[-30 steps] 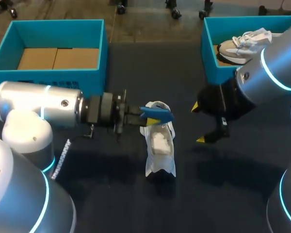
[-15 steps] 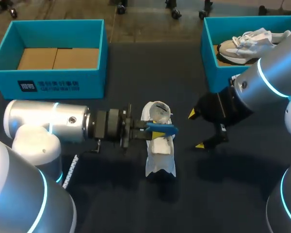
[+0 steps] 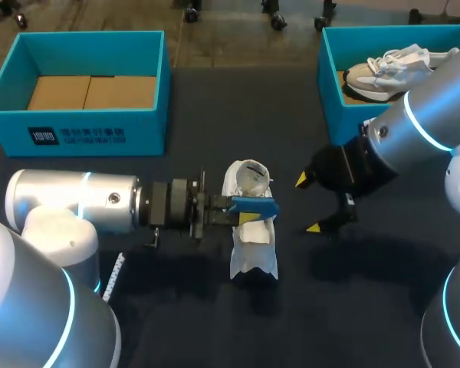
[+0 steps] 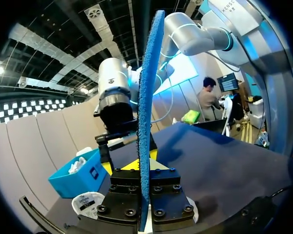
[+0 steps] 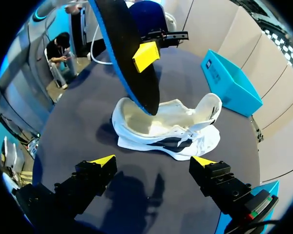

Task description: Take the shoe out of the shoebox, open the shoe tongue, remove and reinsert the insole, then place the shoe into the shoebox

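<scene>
A white shoe [image 3: 253, 238] lies on the dark table, its opening upward and its toe toward the far side. My left gripper [image 3: 241, 208] is shut on a blue insole [image 3: 254, 204], held on edge over the shoe's opening. In the left wrist view the insole [image 4: 146, 112] stands clamped between the fingers. From the right wrist view, the insole's [image 5: 129, 53] lower end dips into the shoe [image 5: 171, 126]. My right gripper [image 3: 308, 204] hangs open to the right of the shoe, holding nothing; its own view shows it [image 5: 153, 161] a little short of the shoe's side.
A blue box [image 3: 84, 126] with a cardboard floor stands at the back left. At the back right, another blue box [image 3: 333, 84] holds a second pale shoe [image 3: 387, 65]. My right arm crosses in front of that box.
My left gripper has lowered the insole toward the shoe. The right gripper has shifted slightly left, staying open.
</scene>
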Tool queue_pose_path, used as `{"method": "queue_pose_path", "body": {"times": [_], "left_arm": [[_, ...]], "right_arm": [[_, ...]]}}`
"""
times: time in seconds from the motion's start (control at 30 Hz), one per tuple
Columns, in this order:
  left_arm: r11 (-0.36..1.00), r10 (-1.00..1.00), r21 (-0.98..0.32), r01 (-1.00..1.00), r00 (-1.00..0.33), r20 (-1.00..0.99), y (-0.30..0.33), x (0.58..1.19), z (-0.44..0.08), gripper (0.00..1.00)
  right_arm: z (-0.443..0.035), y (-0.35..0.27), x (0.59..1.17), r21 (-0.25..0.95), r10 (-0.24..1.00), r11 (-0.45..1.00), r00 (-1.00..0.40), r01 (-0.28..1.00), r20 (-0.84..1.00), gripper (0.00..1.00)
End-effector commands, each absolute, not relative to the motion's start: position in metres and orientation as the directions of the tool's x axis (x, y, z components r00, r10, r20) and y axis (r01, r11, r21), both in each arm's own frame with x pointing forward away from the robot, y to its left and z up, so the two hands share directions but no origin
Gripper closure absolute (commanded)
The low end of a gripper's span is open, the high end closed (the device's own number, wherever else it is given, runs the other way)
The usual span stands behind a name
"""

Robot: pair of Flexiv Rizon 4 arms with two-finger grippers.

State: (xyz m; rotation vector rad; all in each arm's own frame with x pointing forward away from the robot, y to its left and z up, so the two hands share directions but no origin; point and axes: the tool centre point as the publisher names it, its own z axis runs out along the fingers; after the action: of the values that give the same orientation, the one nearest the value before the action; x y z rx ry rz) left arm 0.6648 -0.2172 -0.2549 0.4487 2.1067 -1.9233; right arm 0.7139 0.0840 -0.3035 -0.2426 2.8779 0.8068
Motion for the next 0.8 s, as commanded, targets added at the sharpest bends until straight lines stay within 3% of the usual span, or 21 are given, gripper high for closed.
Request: {"method": "queue_pose_path", "body": {"times": [0.03,0.8], "left_arm": [[0.087,0.05,-0.917,0.389,-0.921,-0.386,-0.214,0.663,-0.259,1.0],[0.083,0.039,-0.922,0.378,-0.926,-0.376,-0.208,0.668,-0.274,1.0]], "right_arm": [[-0.304,0.084,0.713,0.5,-0.115,0.844,-0.977,-0.193,-0.182,0.0],[-0.34,0.113,0.74,0.503,-0.152,0.829,-0.964,-0.244,-0.217,0.0]]}}
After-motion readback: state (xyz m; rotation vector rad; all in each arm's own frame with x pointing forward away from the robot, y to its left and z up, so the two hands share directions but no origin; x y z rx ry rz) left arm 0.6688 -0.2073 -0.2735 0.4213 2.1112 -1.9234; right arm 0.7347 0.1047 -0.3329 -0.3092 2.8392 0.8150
